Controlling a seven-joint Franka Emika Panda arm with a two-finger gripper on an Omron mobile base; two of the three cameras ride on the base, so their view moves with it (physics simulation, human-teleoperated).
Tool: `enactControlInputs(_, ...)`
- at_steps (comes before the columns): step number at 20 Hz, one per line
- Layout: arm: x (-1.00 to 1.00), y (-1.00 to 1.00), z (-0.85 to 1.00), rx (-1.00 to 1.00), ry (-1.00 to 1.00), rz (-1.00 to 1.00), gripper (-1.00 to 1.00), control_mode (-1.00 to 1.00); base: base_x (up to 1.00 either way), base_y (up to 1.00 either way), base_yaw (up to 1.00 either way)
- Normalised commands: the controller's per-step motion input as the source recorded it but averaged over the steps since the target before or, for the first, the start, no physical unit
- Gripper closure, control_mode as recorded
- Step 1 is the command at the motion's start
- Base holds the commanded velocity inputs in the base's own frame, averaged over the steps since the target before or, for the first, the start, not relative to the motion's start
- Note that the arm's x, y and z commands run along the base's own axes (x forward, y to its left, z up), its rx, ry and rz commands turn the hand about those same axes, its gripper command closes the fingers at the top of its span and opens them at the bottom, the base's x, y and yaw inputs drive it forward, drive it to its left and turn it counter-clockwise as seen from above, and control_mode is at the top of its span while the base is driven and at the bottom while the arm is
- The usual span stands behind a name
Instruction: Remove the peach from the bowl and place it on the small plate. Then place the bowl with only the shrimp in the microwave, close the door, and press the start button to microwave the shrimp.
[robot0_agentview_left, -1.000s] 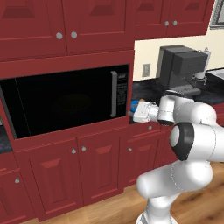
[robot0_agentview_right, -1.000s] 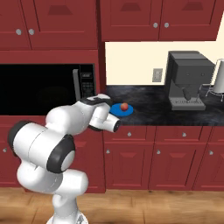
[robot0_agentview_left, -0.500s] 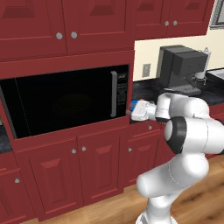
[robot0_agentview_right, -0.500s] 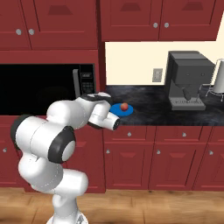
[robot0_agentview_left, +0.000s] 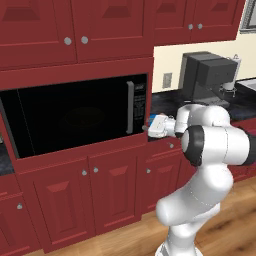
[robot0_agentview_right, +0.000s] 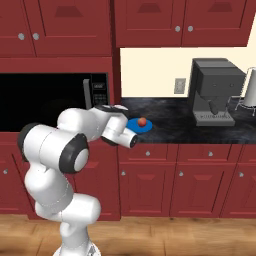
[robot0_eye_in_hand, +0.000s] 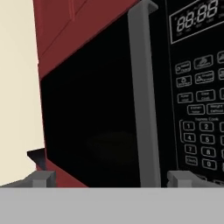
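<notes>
The black microwave (robot0_agentview_left: 75, 117) has its glass door (robot0_eye_in_hand: 92, 127) closed, and the grey bar handle (robot0_eye_in_hand: 144, 96) stands upright beside the control panel (robot0_eye_in_hand: 199, 87). My gripper (robot0_agentview_left: 148, 128) is open and holds nothing. It hovers just in front of the panel's lower edge, and its two fingertips (robot0_eye_in_hand: 43, 178) are spread wide either side of the handle. On the counter to the right lies the blue plate (robot0_agentview_right: 140, 126) with the peach (robot0_agentview_right: 142, 121) on it. The dark door glass hides the bowl and the shrimp.
A grey coffee machine (robot0_agentview_right: 212, 92) stands on the dark counter (robot0_agentview_right: 175, 125) to the right, with a white paper towel roll beyond it. Red cabinet doors (robot0_agentview_left: 75, 30) run above and below the microwave. My own arm (robot0_agentview_right: 75, 140) blocks the space before the lower cabinets.
My hand has moved a little to the left, closer to the microwave's control panel. The door, plate and peach have not moved.
</notes>
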Motion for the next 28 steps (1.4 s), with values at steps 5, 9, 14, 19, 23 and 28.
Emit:
enactControlInputs(5,0.27,0.0,-0.11,0.0,0.0,0.0,-1.0,-1.0,0.0,0.0,0.0)
enactControlInputs(9,0.22,0.04,-0.18,0.0,0.0,0.0,-1.0,-1.0,0.0,0.0,0.0)
enactControlInputs(14,0.22,0.02,-0.16,-0.01,0.01,0.0,-1.0,-1.0,0.0,0.0,0.0)
enactControlInputs(19,0.28,0.04,-0.03,0.0,0.02,0.0,-1.0,-1.0,0.0,0.0,0.0)
enactControlInputs(23,0.31,0.02,-0.02,0.0,0.01,0.0,-1.0,-1.0,0.0,0.0,0.0)
enactControlInputs(28,0.31,0.03,-0.12,0.0,0.01,0.0,-1.0,-1.0,0.0,0.0,0.0)
